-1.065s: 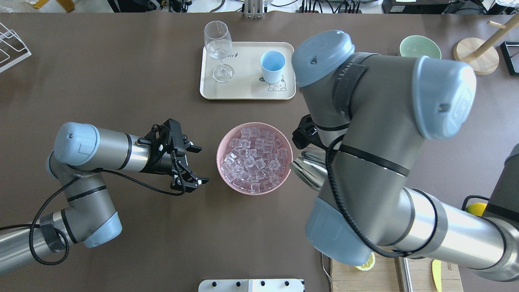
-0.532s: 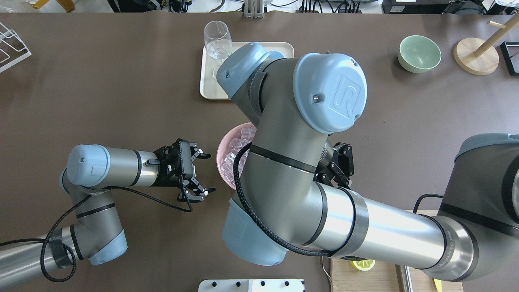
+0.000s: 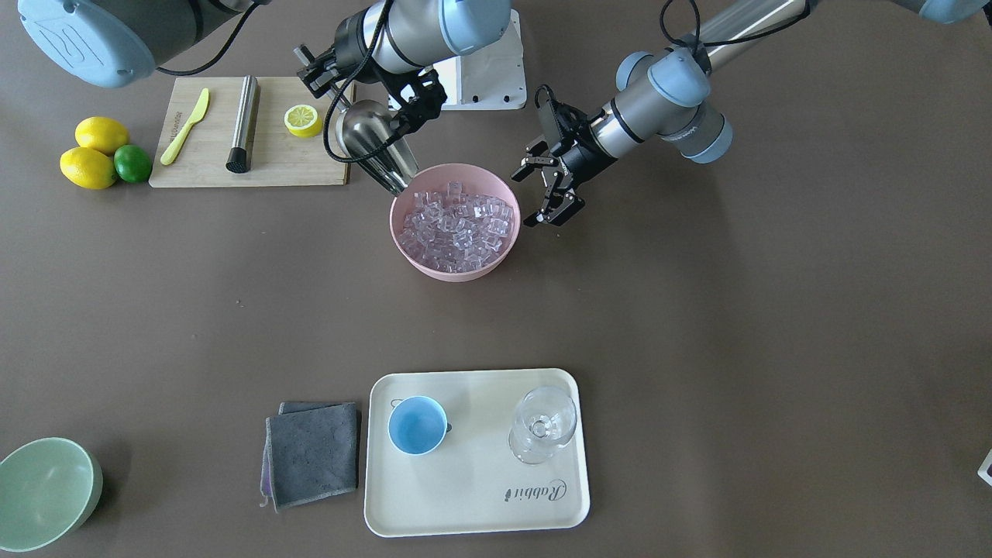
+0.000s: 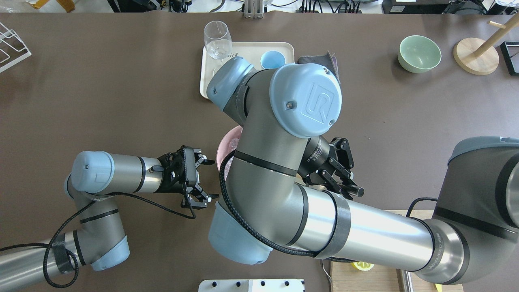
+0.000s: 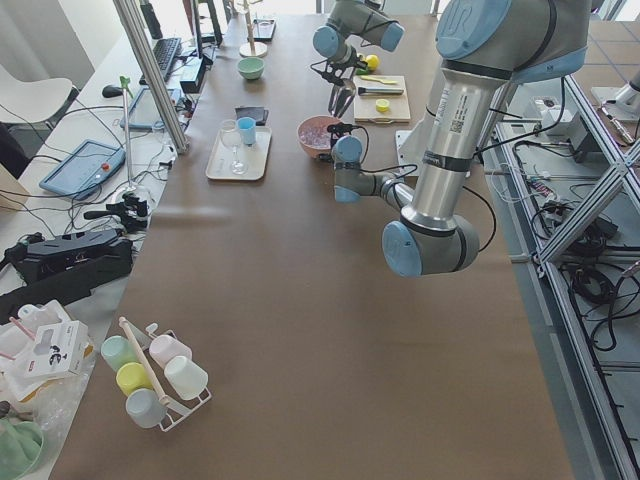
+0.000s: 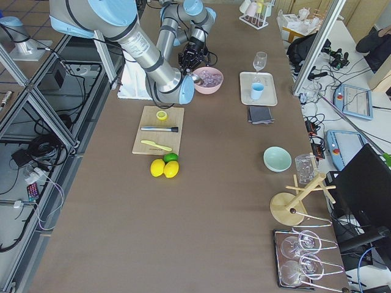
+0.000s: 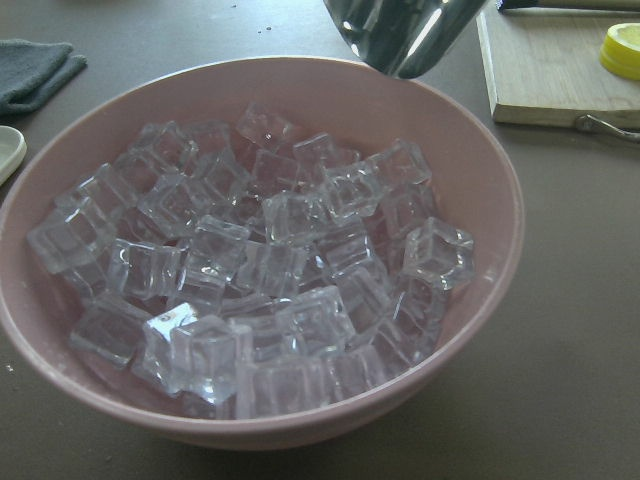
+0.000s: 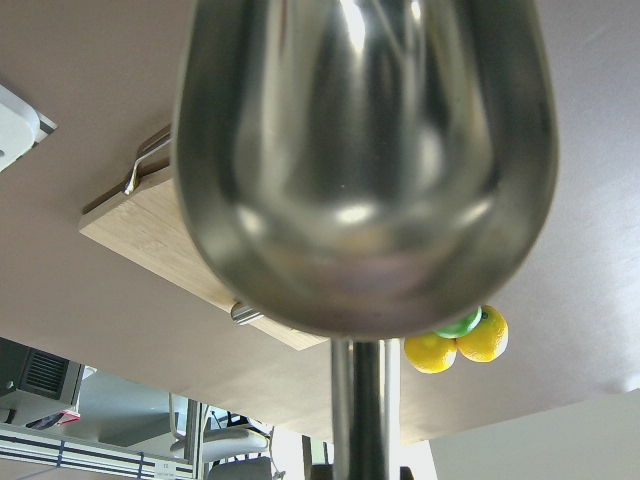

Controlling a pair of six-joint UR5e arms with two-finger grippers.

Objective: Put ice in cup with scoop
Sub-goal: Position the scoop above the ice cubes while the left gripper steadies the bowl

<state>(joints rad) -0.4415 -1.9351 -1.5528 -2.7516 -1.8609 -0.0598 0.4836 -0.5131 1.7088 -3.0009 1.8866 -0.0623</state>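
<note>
The ice [image 3: 457,221] is a heap of clear cubes in a pink bowl [image 3: 453,267], seen close in the left wrist view [image 7: 260,270]. My right gripper [image 3: 368,93] is shut on the handle of the steel scoop [image 3: 376,151]. The scoop is tilted down with its tip at the bowl's rim [image 7: 400,30]. No ice shows in the scoop [image 8: 365,170]. My left gripper [image 4: 214,179] is open and empty beside the bowl [image 4: 227,142]. The light-blue cup [image 3: 417,425] stands upright on a cream tray [image 3: 477,496]. In the overhead view my right arm partly hides the cup [image 4: 272,60].
A stemmed glass [image 3: 542,422] stands on the tray beside the cup. A grey cloth [image 3: 314,453] lies next to the tray. A cutting board [image 3: 271,155] holds a knife, a steel cylinder and a lemon half. A pale green bowl [image 3: 43,492] stands far off.
My right arm has swung over the bowl and tray, hiding most of both from overhead, and the scoop has turned. My left gripper has moved closer to the bowl.
</note>
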